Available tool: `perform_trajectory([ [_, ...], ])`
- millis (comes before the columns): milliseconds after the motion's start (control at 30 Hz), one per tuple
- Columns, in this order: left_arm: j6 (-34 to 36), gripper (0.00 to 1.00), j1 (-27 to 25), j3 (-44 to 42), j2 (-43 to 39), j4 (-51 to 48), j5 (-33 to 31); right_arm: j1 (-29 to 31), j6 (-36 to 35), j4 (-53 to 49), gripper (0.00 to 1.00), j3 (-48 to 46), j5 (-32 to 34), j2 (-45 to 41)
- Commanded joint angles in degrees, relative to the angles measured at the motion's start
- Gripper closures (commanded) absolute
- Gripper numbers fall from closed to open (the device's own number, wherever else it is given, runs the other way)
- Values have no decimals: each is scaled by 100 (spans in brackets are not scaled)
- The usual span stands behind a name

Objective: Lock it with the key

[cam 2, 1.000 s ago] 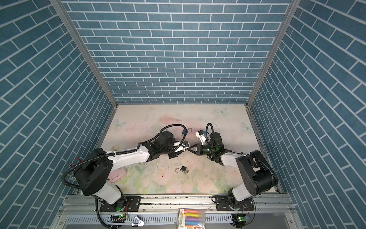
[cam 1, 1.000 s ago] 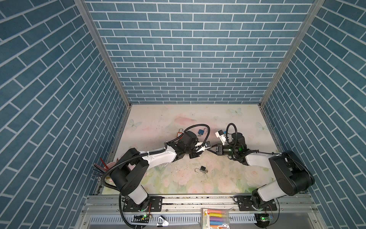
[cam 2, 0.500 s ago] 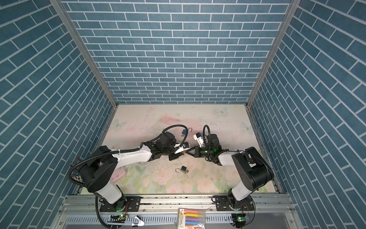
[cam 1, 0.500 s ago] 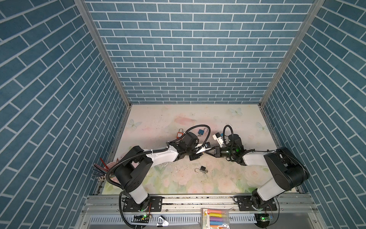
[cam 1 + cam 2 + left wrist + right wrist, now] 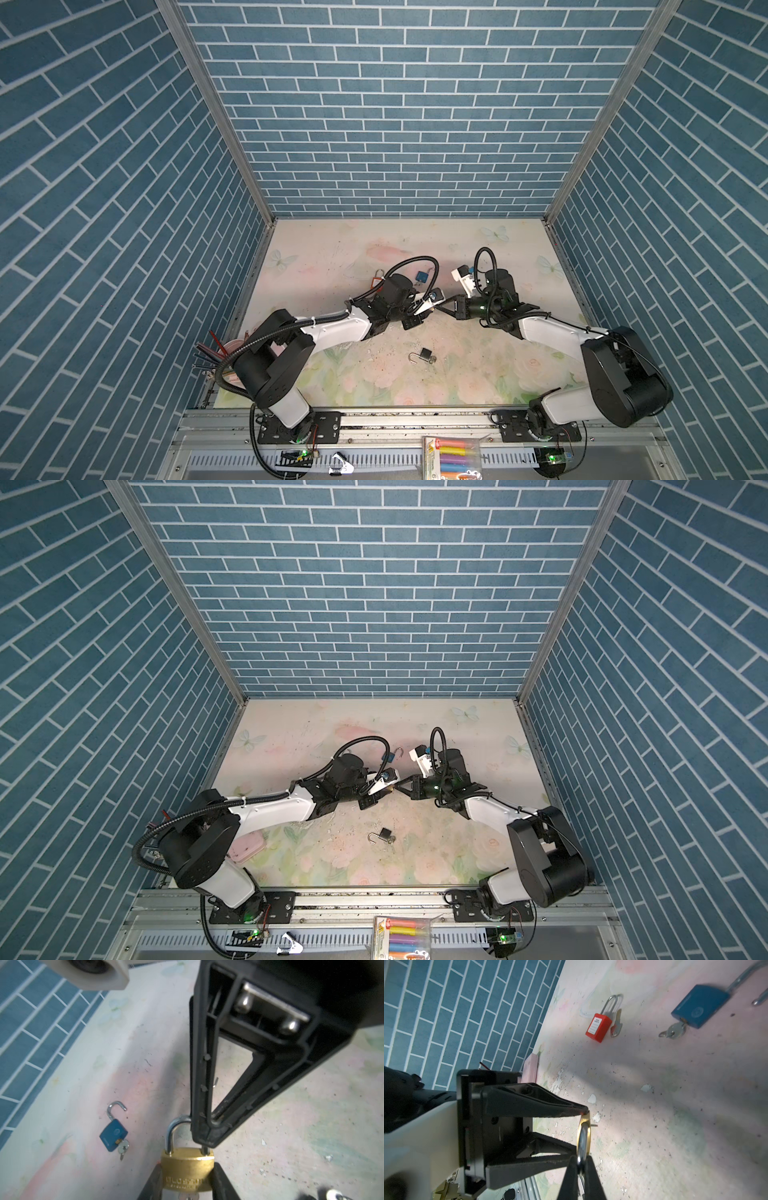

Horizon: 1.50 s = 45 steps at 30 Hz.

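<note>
Out past the near edge of the floral mat (image 5: 374, 241), well apart from the brass padlock (image 5: 188, 1159), lies a clear marker pack (image 5: 451, 457) holding yellow, pink, purple, blue and orange sticks. On the left arm's side, also well apart from the padlock, sits a pink case (image 5: 247, 845). Pencils (image 5: 210, 353) bristle beside it; whether they stand in it, I cannot tell.

Mid-mat, lifted clear, the left gripper (image 5: 187, 1174) has its fingers clamped on both flanks of the brass body. The right gripper (image 5: 580, 1162) is pinched tight on the shackle (image 5: 169, 1136), whose two legs run down to the body.

The blue padlock (image 5: 113, 1135) lies near the brass one on the back-wall side, its shackle swung open and a key in it. The red padlock (image 5: 598, 1027) lies to the left of the blue one, and the grey padlock (image 5: 424, 355) lies open on the rail side.

The key (image 5: 188, 1196) shows as a silver head under the brass body.

Against a second back there is little change: both grips are unchanged and the loose padlocks are unmoved.
</note>
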Motion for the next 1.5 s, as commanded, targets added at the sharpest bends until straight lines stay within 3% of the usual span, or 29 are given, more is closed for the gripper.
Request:
perform_trajectory([
  [0,-409,100,-217,-137,-347,1561,312,-67,-419,-748,89,357,-425,-307],
  [133,-638,100,-213,-487,-449,1629,106,-485,-1052,-1916,72,1068,-111,-647],
  [233,-716,100,-218,-567,-477,1620,-36,-713,-1259,-2119,61,1382,-26,-1010],
  [333,-895,100,-212,-567,-502,1665,-208,-732,-1289,-1903,54,1429,328,-1394],
  [467,-1439,100,-213,-545,-559,1864,-611,-731,-887,-818,53,853,777,-1916],
  [600,-3028,100,-125,-397,-535,2101,-971,-586,-615,946,51,-396,1368,-2555],
  [700,-4927,100,95,-355,-446,2283,-927,-102,-880,1941,51,-1282,2163,-2991],
  [800,-7210,100,464,-554,-299,2758,-763,656,-1491,2197,51,-1706,3067,-3187],
  [900,-9071,100,782,-770,-143,3042,-817,1144,-1696,2610,52,-1913,3475,-3001],
  [1033,-10535,100,1001,-1059,-33,3556,-751,1387,-1607,3365,53,-1943,3558,-2309],
  [1267,-11022,100,1128,-1232,33,3638,-474,1421,-1126,4424,56,-1445,3531,-780],
  [1467,-11161,100,1118,-1338,74,3703,-412,1416,-582,4909,66,-970,3218,257],
])
